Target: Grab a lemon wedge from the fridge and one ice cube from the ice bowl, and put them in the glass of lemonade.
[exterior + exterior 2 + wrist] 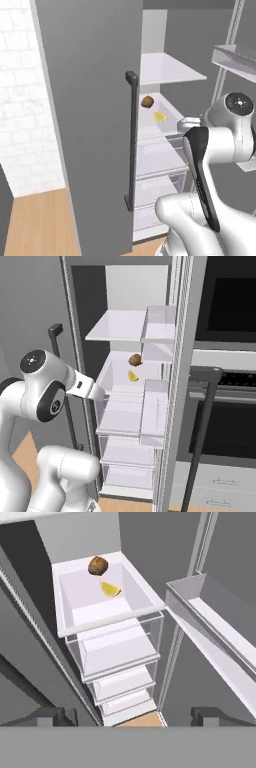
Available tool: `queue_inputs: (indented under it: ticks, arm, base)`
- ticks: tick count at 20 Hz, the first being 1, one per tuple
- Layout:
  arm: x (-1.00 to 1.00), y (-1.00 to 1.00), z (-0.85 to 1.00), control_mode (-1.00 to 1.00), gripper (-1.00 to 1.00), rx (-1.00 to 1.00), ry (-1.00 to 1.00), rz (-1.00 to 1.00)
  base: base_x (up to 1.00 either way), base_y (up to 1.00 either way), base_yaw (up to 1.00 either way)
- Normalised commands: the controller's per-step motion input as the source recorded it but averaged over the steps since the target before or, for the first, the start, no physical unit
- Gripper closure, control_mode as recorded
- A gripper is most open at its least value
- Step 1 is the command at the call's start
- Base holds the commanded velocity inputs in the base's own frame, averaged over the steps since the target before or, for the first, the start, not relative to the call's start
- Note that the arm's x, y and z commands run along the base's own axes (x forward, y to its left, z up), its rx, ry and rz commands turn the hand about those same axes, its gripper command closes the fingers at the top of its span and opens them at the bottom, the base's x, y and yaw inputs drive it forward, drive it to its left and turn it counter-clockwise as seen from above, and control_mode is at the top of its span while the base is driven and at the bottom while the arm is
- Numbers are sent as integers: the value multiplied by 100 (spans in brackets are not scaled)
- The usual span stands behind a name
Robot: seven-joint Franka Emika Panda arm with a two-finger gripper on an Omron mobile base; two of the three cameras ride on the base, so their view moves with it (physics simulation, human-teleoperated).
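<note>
Fridge (87, 316) stands w/ its right door swung wide; the left door (85, 125) is closed, dark bar handle (131, 140) running down its edge. Inside, the lemon wedge (110, 589) lies on the white shelf (95, 614) below the top one, toward the shelf's back edge and roughly mid-width. A small brown lump (98, 565) sits just behind it, near the back wall, close to the wedge; can't tell if they touch. Same pair shows from the left base view, wedge (160, 117) in front of & below the lump (147, 102), and from the right base view, wedge (133, 376) beneath the lump (135, 360).

Gripper (132, 717) is spread wide, fingers (47, 716) well apart at the bottom of the hand view, nothing between them. It hangs in front of the fridge opening, short of the shelf's front edge; the wedge lies well ahead of it, apart from both tips, slightly left of the gap's centre. Clear drawers (120, 649) stack below the shelf. Door bins (215, 622) line the open door to the right. A black-fronted oven (227, 301) stands right of the fridge.
</note>
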Motion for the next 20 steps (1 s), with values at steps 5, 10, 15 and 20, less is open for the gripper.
queue_inputs:
  ticks: [5, 10, 15, 20]
  arm:
    - [0, 0, 0, 100, -100, 0, 0, 0]
    - [0, 0, 0, 100, -100, 0, 0, 0]
    - [0, 0, 0, 100, -100, 0, 0, 0]
    - [0, 0, 0, 100, -100, 0, 0, 0]
  base:
    - [63, -18, -3]
    - [63, -24, 0]
    - [34, -34, 3]
    - [-28, -5, 4]
